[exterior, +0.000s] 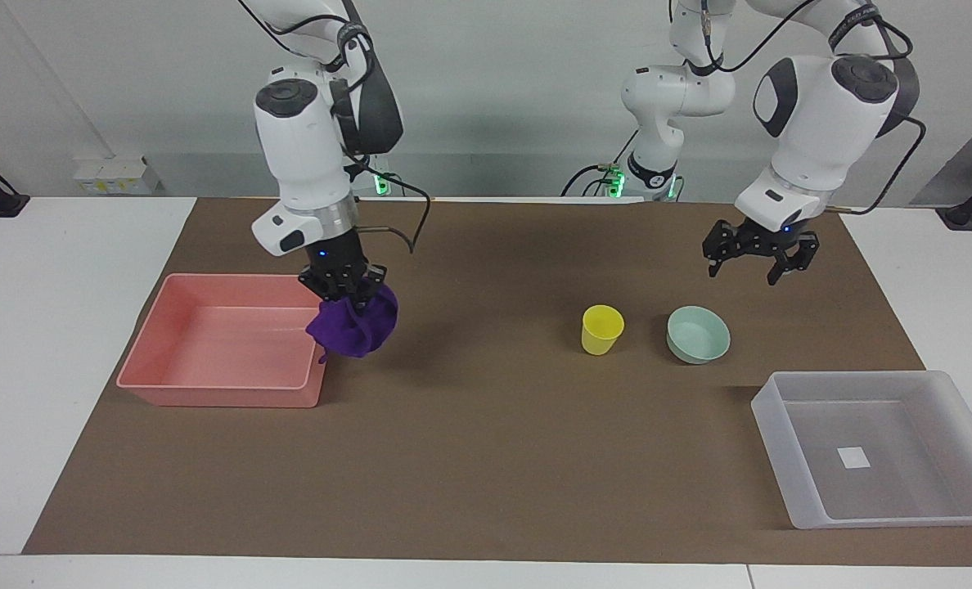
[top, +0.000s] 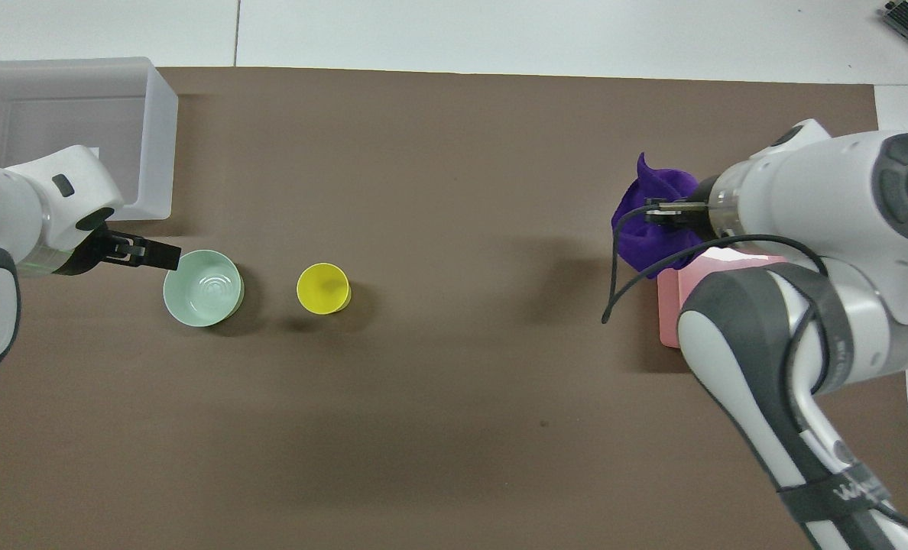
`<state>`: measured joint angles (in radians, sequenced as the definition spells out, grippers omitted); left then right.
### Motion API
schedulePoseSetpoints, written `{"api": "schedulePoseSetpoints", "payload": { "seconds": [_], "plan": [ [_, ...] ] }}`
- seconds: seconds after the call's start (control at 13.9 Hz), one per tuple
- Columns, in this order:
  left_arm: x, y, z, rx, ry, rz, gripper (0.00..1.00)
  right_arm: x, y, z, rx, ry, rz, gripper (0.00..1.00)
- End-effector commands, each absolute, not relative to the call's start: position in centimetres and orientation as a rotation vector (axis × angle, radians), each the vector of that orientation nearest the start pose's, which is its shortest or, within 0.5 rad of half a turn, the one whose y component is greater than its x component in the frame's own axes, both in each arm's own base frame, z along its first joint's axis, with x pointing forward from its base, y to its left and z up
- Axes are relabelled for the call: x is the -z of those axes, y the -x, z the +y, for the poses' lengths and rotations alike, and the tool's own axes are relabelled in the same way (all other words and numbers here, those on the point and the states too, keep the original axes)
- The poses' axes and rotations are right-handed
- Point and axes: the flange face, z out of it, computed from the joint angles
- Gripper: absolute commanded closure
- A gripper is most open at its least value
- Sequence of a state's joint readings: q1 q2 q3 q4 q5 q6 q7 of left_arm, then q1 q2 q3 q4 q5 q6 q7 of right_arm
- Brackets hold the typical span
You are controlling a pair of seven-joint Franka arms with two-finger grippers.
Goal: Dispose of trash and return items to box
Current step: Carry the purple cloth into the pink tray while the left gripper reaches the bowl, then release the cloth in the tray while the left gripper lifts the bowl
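The right gripper [exterior: 348, 296] is up in the air and clenched on the purple rag [exterior: 353, 325]. The rag hangs in a bunch off the table, over the corner of the pink bin [exterior: 208, 384]. From the facing view most of the pink bin shows. From the overhead view the right arm covers most of it, and only a small pink piece [top: 669, 305] peeks out at 6 o'clock from the rag [top: 653, 221].

The left gripper [exterior: 752, 263] hangs in the air with its fingers spread wide and nothing in them. In the facing view it sits at about 1 o'clock from the mint-green bowl [exterior: 698, 334], clearly above it. In the overhead view its dark tip [top: 156, 256] looks like it touches the bowl's rim [top: 202, 288], but that may only be the high angle.

The yellow cup [exterior: 601, 329] stands upright on the brown mat [exterior: 494, 458], just beside the bowl, at the bowl's 9 o'clock in the facing view.

The whitish box [exterior: 879, 446] sits at about 4 o'clock from the bowl there. Its white label [exterior: 853, 457] shows well in the facing view. In the overhead view the left arm covers most of the label.
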<state>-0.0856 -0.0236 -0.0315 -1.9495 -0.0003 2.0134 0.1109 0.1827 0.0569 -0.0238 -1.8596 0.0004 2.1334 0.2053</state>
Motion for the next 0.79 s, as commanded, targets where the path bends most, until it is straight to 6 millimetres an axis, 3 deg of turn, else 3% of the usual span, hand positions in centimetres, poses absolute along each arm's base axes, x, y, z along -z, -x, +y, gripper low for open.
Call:
{"api": "schedulePoseSetpoints", "payload": {
  "seconds": [0.0, 0.14, 0.36, 0.57, 0.72],
  "plan": [
    [-45.3, -57.4, -4.7, 0.173, 3.114, 0.296, 0.0, -49.7, -59.6, 3.5, 0.302, 3.117, -0.037, 1.0],
    [-42.7, -58.3, -3.9, 0.19, 3.117, 0.273, 0.0, -48.9, -59.2, -0.3, 0.277, 3.132, -0.089, 1.0],
    [-37.4, -58.0, -2.9, 0.24, 3.117, 0.248, 0.0, -46.2, -58.2, -4.4, 0.286, 3.145, -0.133, 1.0],
    [-33.1, -58.8, -2.9, 0.217, 3.124, 0.242, 0.0, -43.3, -57.6, -6.7, 0.266, 3.153, -0.128, 1.0],
    [-31.4, -58.6, -2.9, 0.201, 3.128, 0.24, 0.0, -41.2, -57.0, -7.0, 0.302, 3.155, -0.142, 1.0]
  ]
}}
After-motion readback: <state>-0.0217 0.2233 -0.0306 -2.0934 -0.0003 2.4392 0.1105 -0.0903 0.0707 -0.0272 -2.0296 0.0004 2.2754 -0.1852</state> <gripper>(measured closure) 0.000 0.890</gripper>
